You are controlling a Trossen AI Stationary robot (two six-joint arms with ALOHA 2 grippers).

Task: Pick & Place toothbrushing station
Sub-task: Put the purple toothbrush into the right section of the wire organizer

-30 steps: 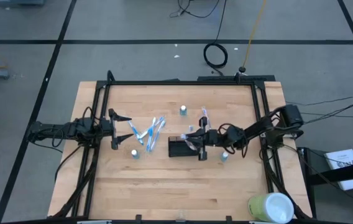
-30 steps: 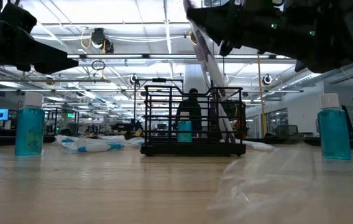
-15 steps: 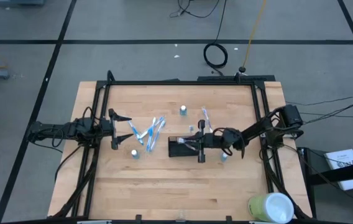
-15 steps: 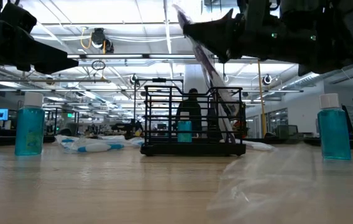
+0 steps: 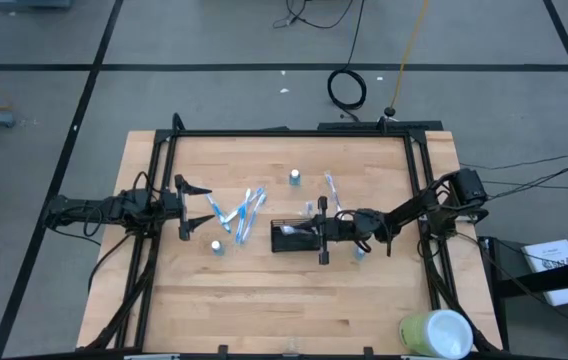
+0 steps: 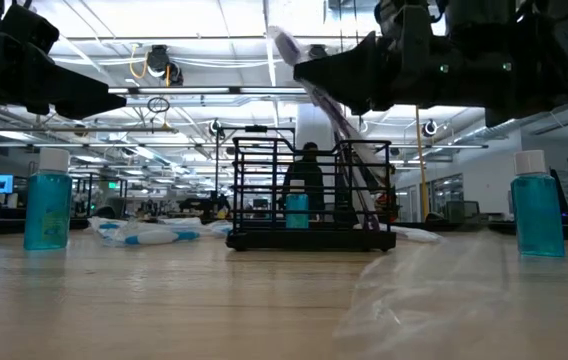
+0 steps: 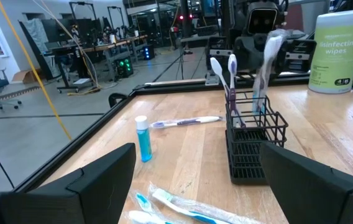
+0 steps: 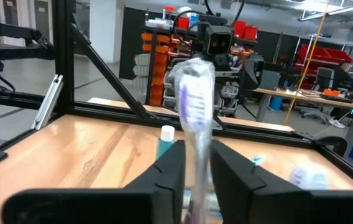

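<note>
The toothbrushing station, a small black wire-mesh holder (image 5: 290, 238), stands mid-table; it also shows in the low view (image 6: 309, 205) and the left wrist view (image 7: 251, 140). Two toothbrushes (image 7: 225, 78) stand in it. My right gripper (image 5: 317, 232) is over the holder's right end, shut on a toothbrush in a clear wrapper (image 8: 194, 102). My left gripper (image 5: 192, 209) waits open and empty at the table's left, next to several wrapped toothbrushes (image 5: 241, 210) lying on the table. My right gripper pinches the wrapped toothbrush's shaft (image 8: 196, 146) between its two fingers, lying across it. The fingers (image 6: 339, 72) come level from the table's right. The toothbrush is tilted, its upper end (image 6: 282, 42) leaning toward the table's left and its lower end (image 6: 362, 200) down inside the holder.
Three small blue bottles stand around the holder (image 5: 294, 177), (image 5: 217, 246), (image 5: 361, 252). One toothbrush (image 5: 331, 188) lies behind the holder. A clear wrapper (image 6: 424, 290) lies near the table's front. A canister of wipes (image 5: 434, 333) is at the near right corner. A black frame (image 5: 294, 133) rims the table.
My right gripper has gone a little toward the table's left over the holder, still shut on the wrapped toothbrush. The toothbrush has tipped further, its upper end swinging left while its lower end stays in the holder.
</note>
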